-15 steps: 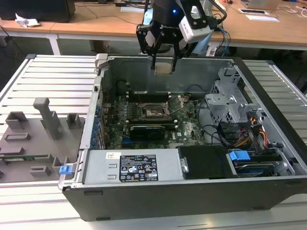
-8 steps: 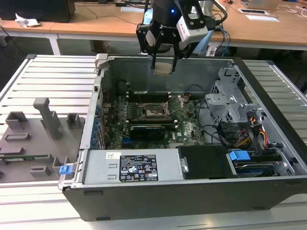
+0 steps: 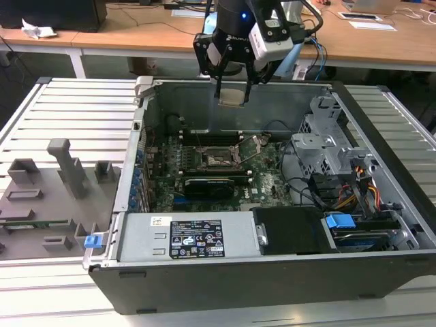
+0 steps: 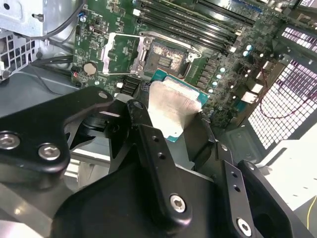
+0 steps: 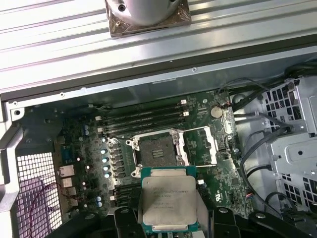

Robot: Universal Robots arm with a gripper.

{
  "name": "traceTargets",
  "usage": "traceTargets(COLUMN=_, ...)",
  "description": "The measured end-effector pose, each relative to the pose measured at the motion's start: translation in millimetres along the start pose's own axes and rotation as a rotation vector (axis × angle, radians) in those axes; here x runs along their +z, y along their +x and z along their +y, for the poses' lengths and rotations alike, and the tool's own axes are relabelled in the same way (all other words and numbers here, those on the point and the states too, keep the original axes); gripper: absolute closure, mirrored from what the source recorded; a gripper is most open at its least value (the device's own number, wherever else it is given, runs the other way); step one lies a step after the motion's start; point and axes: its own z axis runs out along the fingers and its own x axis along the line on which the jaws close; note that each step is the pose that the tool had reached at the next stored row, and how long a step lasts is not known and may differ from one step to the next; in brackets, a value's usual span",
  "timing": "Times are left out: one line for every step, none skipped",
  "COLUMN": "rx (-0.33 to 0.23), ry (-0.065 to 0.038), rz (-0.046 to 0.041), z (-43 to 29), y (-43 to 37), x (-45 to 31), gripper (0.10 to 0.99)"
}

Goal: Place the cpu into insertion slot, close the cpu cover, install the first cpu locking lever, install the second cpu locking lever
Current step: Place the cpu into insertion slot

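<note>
I am watching the gripper (image 3: 233,87) pinching the cpu (image 3: 232,96) by two opposite edges, its black fingers (image 4: 142,116) pressing in on either side so that the chip is lying flat between them with its silvery top facing up. In both wrist views the cpu (image 5: 168,201) is showing its metal lid and a thin teal rim around it. In the exterior view the chip is hanging high over the open case (image 3: 204,279), up near the top of the far wall and well apart from the board (image 3: 269,180) below. The slot (image 5: 157,150) is sitting bare on that board, its dark pin field showing inside the metal rim, with nothing resting in it. The cover (image 5: 215,147) is lying swung open just beside the slot, on the side toward the grey drive cage (image 5: 297,148), with the green board showing through its window. A row of long black memory slots (image 5: 143,119) is running along another side of the slot. Further out, I am seeing a grey power supply (image 3: 187,238) filling the near corner of the case, a grey fixture tray (image 3: 48,197) lying on the slatted table (image 3: 75,109) at the exterior view's left, and a wooden desk (image 3: 136,30) standing behind.
</note>
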Motion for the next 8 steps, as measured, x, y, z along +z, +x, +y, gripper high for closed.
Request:
traceTargets(rx=0.004, ry=0.000, rz=-0.0005, z=0.0, y=0.0, x=0.0, gripper=0.561)
traceTargets(rx=0.008, ry=0.000, rz=-0.0007, z=0.0, y=0.0, x=0.0, gripper=0.561)
traceTargets(rx=0.012, ry=0.000, rz=-0.0012, z=0.0, y=0.0, x=0.0, gripper=0.561)
traceTargets(rx=0.015, ry=0.000, rz=-0.0014, z=0.0, y=0.0, x=0.0, gripper=0.561)
traceTargets(rx=0.018, ry=0.000, rz=-0.0017, z=0.0, y=0.0, x=0.0, gripper=0.561)
traceTargets(rx=0.022, ry=-0.001, rz=-0.0021, z=0.0, y=0.0, x=0.1, gripper=0.561)
traceTargets(rx=0.025, ry=-0.001, rz=-0.0024, z=0.0, y=0.0, x=0.0, gripper=0.561)
traceTargets(rx=0.031, ry=-0.001, rz=-0.0029, z=0.0, y=0.1, x=0.0, gripper=0.561)
